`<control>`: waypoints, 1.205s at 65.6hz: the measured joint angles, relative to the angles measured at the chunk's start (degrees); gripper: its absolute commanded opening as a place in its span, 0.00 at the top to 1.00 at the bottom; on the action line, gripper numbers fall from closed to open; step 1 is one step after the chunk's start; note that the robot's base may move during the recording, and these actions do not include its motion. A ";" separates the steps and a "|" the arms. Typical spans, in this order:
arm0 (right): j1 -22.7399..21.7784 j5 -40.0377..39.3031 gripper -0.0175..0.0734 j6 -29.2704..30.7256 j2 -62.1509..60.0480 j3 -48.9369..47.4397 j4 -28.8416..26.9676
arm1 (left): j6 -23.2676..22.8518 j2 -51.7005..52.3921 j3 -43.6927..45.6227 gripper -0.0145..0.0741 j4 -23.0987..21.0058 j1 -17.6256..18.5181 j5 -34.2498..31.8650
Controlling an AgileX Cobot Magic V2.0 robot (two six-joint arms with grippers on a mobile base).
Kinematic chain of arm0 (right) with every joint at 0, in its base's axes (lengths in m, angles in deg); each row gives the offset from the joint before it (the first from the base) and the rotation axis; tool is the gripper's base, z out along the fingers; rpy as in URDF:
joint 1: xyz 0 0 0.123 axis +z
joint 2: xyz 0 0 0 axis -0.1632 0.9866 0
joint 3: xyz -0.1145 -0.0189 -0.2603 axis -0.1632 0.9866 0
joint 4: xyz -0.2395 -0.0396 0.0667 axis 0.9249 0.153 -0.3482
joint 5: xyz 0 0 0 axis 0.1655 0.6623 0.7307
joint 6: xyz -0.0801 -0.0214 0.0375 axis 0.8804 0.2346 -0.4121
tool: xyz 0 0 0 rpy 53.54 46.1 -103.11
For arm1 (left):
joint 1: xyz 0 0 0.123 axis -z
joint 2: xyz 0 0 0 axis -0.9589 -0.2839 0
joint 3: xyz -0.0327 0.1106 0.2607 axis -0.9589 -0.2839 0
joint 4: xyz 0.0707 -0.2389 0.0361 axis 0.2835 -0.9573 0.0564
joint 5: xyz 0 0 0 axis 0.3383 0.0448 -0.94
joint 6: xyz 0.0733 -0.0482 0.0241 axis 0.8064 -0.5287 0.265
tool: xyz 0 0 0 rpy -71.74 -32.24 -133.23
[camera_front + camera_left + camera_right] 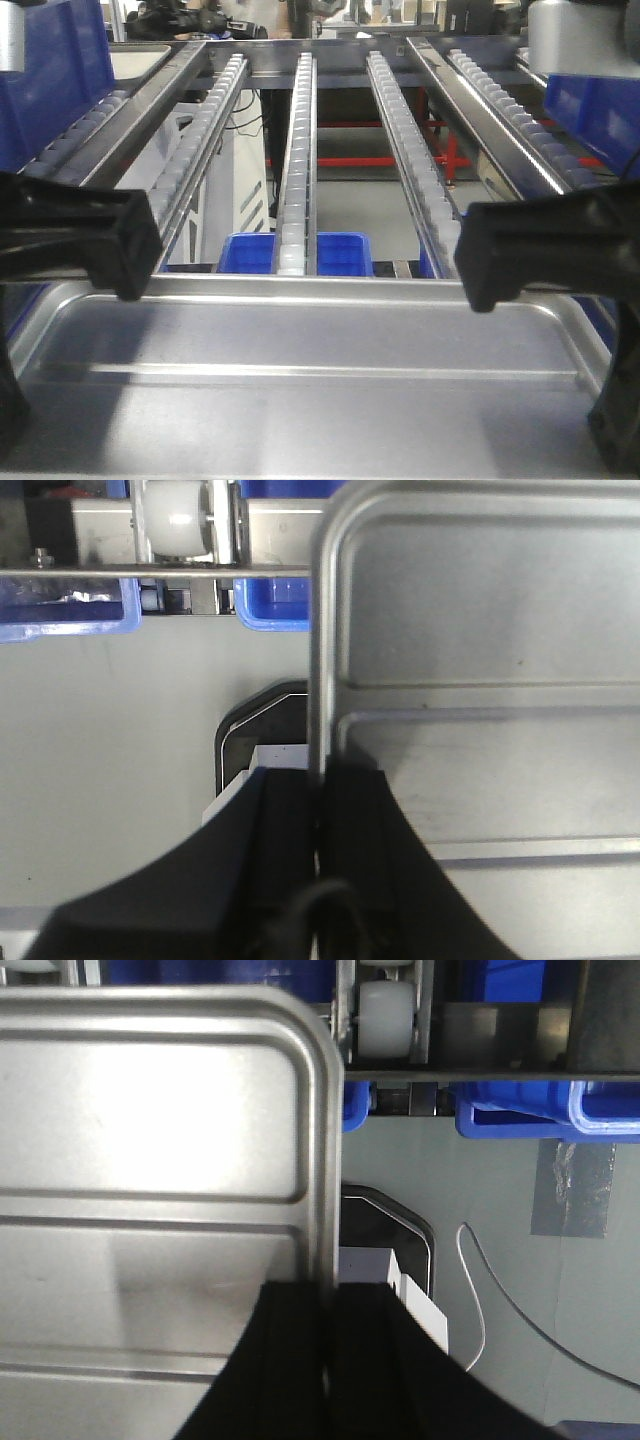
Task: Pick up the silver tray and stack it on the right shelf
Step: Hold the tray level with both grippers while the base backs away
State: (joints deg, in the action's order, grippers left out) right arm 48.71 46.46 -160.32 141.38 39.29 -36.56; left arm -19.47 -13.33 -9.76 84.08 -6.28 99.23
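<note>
As silver tray (300, 400) faces right shelf (300, 150), left fingers (285, 830) pinched on its rim, right fingers (290, 1350) likewise.

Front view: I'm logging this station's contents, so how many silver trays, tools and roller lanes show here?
silver tray: 1
tools: 2 (left tool, right tool)
roller lanes of the right shelf: 5
Total: 8
</note>
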 measured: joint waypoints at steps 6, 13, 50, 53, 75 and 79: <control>0.00 0.00 0.73 0.00 0.00 0.00 0.00 | 0.00 0.00 0.00 0.95 0.00 0.00 0.00; 0.00 0.00 0.73 0.00 0.00 0.00 0.00 | 0.00 0.00 0.00 0.95 0.00 0.00 0.00; 0.00 0.00 0.73 0.12 0.00 0.00 0.00 | 0.00 0.00 0.00 0.95 0.00 0.00 0.00; 0.00 0.00 0.73 0.12 0.00 0.00 0.00 | 0.00 0.00 0.00 0.95 0.00 0.00 0.00; 0.00 0.00 0.73 0.12 0.00 0.00 0.00 | 0.00 0.00 0.00 0.95 0.00 0.00 0.00; 0.00 0.00 0.73 0.12 0.00 0.00 0.00 | 0.00 0.00 0.00 0.95 0.00 0.00 0.00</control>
State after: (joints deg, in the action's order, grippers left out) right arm 48.71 46.46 -160.20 141.38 39.29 -36.56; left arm -19.47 -13.33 -9.76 84.08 -6.28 99.23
